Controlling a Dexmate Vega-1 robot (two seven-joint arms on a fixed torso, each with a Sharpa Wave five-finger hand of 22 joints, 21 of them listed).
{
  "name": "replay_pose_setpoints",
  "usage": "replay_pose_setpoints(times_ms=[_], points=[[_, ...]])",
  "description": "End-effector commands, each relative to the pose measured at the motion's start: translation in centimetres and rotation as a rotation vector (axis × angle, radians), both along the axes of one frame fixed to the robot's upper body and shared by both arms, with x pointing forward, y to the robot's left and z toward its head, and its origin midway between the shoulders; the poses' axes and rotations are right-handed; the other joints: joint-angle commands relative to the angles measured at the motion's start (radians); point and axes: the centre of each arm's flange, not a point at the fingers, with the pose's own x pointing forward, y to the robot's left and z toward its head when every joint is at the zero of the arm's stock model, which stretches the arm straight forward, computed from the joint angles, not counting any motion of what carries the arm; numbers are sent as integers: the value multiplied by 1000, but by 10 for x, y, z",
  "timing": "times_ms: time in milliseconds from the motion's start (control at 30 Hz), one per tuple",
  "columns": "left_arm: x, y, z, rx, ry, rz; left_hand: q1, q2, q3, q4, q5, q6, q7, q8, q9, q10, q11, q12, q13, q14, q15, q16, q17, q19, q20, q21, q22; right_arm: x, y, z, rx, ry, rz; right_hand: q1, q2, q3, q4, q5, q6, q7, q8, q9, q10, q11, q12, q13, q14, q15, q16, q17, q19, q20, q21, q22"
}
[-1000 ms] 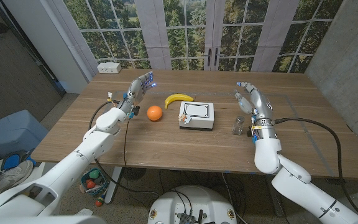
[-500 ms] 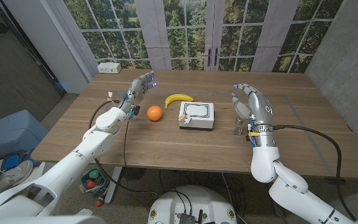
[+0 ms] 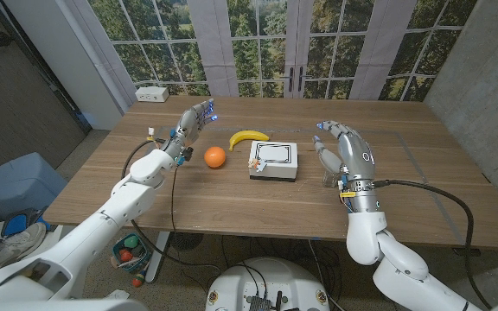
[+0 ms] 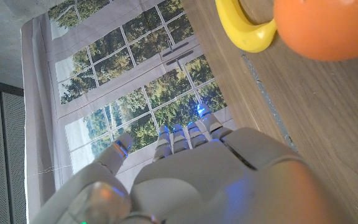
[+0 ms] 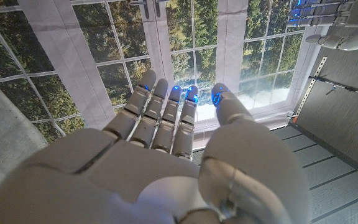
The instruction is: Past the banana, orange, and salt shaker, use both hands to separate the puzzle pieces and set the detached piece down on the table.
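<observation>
The white puzzle block (image 3: 274, 160), with a black outline on top, lies at the table's middle. Behind it and to its left lies the banana (image 3: 247, 136), with the orange (image 3: 214, 156) left of the block. In the left wrist view the banana (image 4: 246, 27) and orange (image 4: 328, 28) show close by. The salt shaker (image 3: 328, 177) stands right of the block, partly hidden behind my right hand (image 3: 344, 154), which is raised with fingers spread and holds nothing. My left hand (image 3: 192, 123) hovers open, left of the orange, fingers extended.
A white power strip (image 3: 152, 93) lies at the table's far left corner. The wooden table (image 3: 422, 164) has bare room on its right side. Windows run behind the table. A blue bin (image 3: 11, 186) stands on the floor at left.
My right hand has lifted and swung left toward the puzzle block, now covering part of the salt shaker. My left hand has stayed in place.
</observation>
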Motion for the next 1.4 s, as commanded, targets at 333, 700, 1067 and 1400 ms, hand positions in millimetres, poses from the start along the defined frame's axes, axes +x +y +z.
replay_pose_setpoints(times_ms=[333,700,1067,1400], points=[[-12,7,-10,8,6,1,9,56,2,-6,-2,9,-1,3,6,2,-1,-1,3,4,-16,-4,-1,8,-1,-9,5,-12,26,-24,-61,15,-17,22,-4,-15,1,-3,14,-7,3,3,9,-6,8,10,-4,-112,18,18,7,-3,7,6],[-9,10,-8,21,9,-4,9,55,2,-7,-3,9,-4,2,6,1,-1,-2,3,4,-15,-5,-1,10,2,-16,6,-5,39,-34,-97,17,-34,59,-29,-30,-9,-7,24,-22,1,4,9,-19,9,17,-17,-125,23,25,10,-5,11,6],[-16,11,-4,37,-3,7,8,55,2,-8,-4,16,-8,3,6,2,1,-2,3,3,-15,-6,-1,12,4,-21,6,-2,46,-41,-136,0,-38,105,-71,-55,-9,-30,53,-43,7,5,17,-40,12,24,-18,-139,28,22,20,-8,19,5],[-18,12,-6,31,-6,5,7,55,2,-8,-5,19,-11,3,6,2,0,-2,3,4,-14,-6,0,15,4,-26,6,5,52,-50,-184,6,-41,139,-73,-58,-8,-41,63,-49,8,5,14,-48,8,24,-23,-149,31,23,22,-14,21,5]])
